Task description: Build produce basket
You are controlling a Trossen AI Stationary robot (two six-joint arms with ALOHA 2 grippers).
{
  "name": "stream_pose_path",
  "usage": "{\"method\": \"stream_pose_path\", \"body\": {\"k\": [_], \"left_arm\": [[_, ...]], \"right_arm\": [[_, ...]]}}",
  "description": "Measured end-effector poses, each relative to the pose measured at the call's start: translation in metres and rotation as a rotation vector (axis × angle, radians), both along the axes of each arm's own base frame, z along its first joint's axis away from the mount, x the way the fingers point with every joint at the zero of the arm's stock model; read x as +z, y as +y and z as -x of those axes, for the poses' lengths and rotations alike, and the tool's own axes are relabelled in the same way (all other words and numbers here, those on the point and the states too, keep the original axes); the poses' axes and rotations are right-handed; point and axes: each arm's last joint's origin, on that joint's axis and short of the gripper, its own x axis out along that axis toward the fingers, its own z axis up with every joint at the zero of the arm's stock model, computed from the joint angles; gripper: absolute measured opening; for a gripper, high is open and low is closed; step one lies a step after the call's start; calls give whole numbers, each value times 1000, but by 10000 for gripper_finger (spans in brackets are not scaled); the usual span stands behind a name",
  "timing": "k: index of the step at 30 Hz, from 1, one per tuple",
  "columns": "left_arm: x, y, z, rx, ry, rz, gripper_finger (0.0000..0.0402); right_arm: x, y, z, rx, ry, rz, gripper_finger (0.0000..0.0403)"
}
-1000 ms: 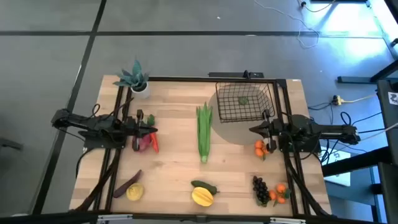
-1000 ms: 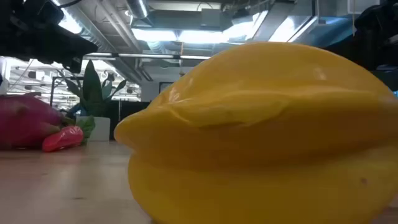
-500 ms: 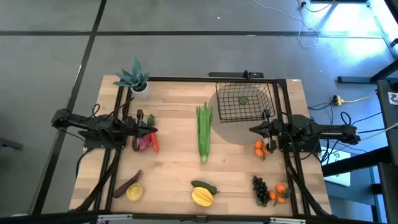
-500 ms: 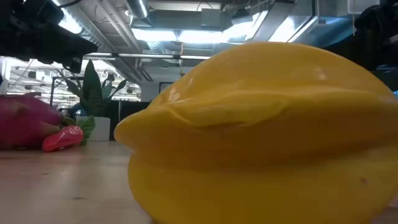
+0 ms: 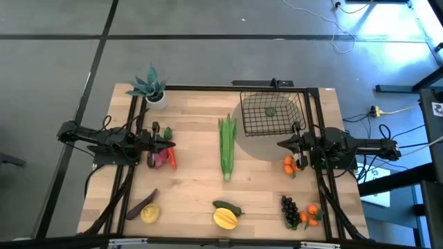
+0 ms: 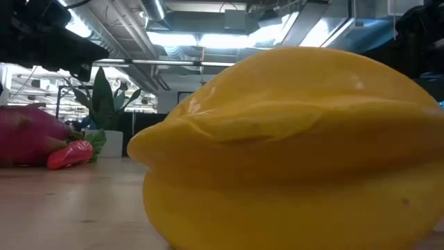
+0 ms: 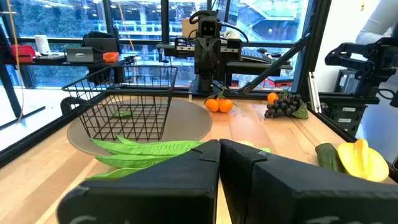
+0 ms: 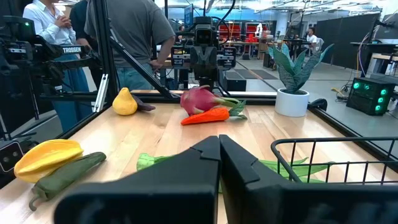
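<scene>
The basket [image 5: 273, 113] sits at the upper right of the table [image 5: 194, 180] in the high view, on a grey round mat [image 5: 257, 146], with one small green piece [image 5: 270, 111] already inside. The rest of the produce lies scattered. The corn [image 5: 227, 145] is at centre, and the dragon fruit and carrot [image 5: 172, 160] are at centre left. The eggplant [image 5: 142, 203] and pear [image 5: 150, 213] lie at lower left. The star fruit and pepper [image 5: 228, 207] are at lower centre, and the grapes [image 5: 291, 211] and oranges [image 5: 291, 164] at right. So the filling looks barely begun.

The left gripper [image 5: 168, 144] hangs just above the dragon fruit and carrot at centre left, its fingers [image 7: 193, 180] pressed together with nothing between them. The right gripper [image 5: 283, 144] hangs at centre right between basket and oranges, its fingers [image 8: 199, 171] also closed and empty.

Several risks seem likely from here:
- The dragon fruit and carrot touch, so a grasp on one could drag or roll the other.
- The corn looks about as long as the basket is wide. Dropped flat, it could bridge the rim or tip the light wire frame.
- The oranges and pear are round and could squirt out of a narrow pinch and roll off the table.
- The right arm is close to the basket's near corner, so a careless swing could shove it off the mat.
- The plant [image 5: 149, 87] at upper left stands near the left arm's reach and could be knocked over.
</scene>
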Motion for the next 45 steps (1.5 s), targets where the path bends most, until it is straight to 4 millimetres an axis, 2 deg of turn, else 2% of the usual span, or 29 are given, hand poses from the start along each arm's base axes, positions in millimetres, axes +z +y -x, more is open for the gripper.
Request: {"method": "stream_pose_path", "body": {"k": [36, 39, 42, 45], "left_arm": [[1, 1, 0, 22, -11, -28, 0], [13, 3, 3, 82, -41, -28, 0], [35, 4, 9, 82, -91, -17, 0], [58, 6, 14, 99, -59, -5, 0]], "right_arm": [[0, 0, 0, 0, -1, 1, 0], [0, 0, 0, 0, -1, 3, 0], [0, 0, 0, 0, -1, 12, 0], [0, 0, 0, -1, -6, 60, 0]]}}
